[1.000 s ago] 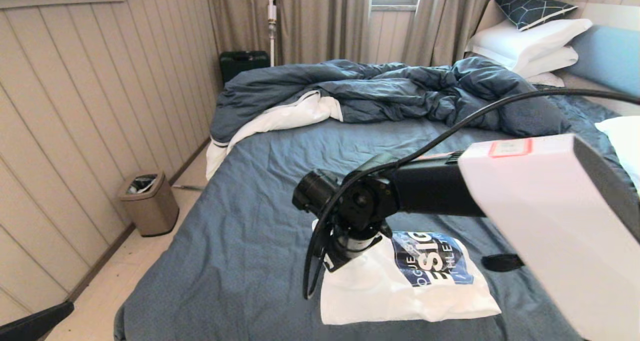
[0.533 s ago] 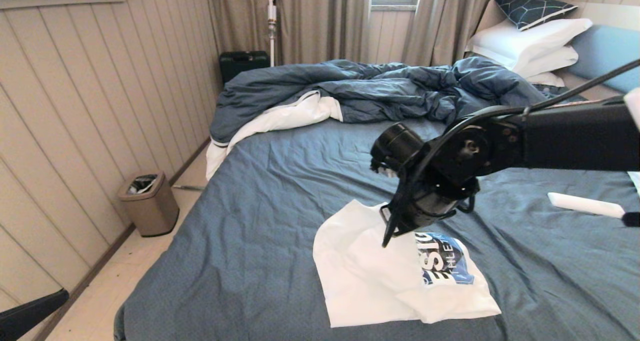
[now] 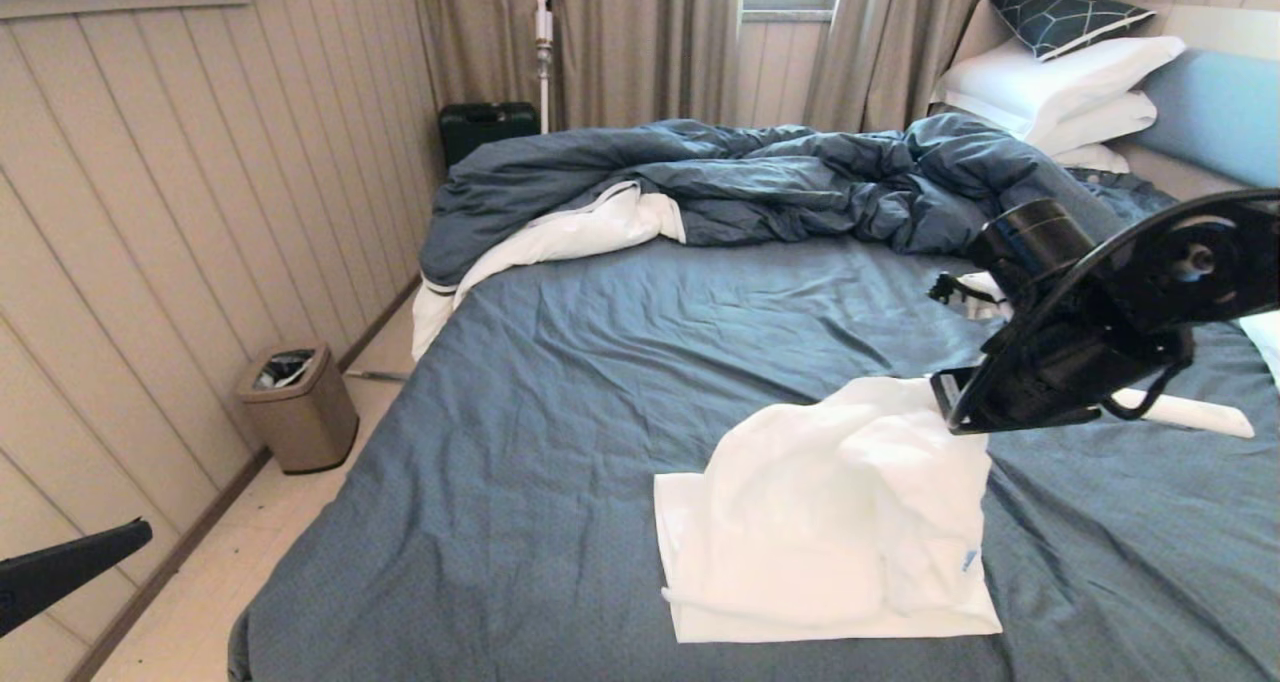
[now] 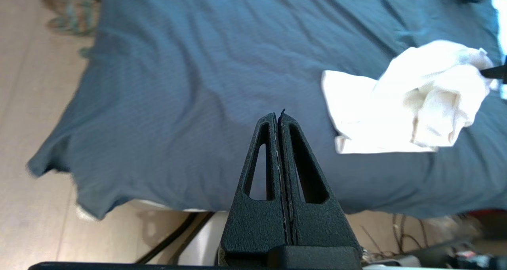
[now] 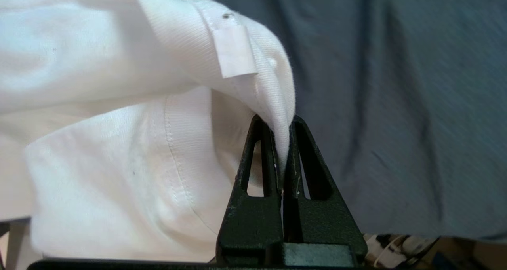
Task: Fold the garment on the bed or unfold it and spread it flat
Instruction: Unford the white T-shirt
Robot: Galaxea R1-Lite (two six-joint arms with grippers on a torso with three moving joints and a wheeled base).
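The garment [image 3: 830, 532], a white shirt, lies in folded layers on the near middle of the bed [image 3: 560, 382], which has a slate-blue sheet. My right gripper [image 3: 950, 402] is shut on a fold of the garment's cloth and holds it up above the garment's far right corner, so the cloth drapes down in a tent. In the right wrist view the cloth [image 5: 119, 135] is pinched between the tips of the right gripper [image 5: 282, 121]. My left gripper [image 4: 278, 115] is shut on nothing, off the bed's near left corner, apart from the garment [image 4: 396, 103].
A rumpled dark blue duvet [image 3: 760, 182] lies across the far half of the bed, with white pillows [image 3: 1060, 82] at the far right. A narrow white object [image 3: 1190, 414] lies on the sheet past my right gripper. A bin [image 3: 297, 407] stands on the floor by the left wall.
My right gripper has swung right and away across the garment with the cloth in it, lifting that layer. The blue printed patch that showed before is now covered.
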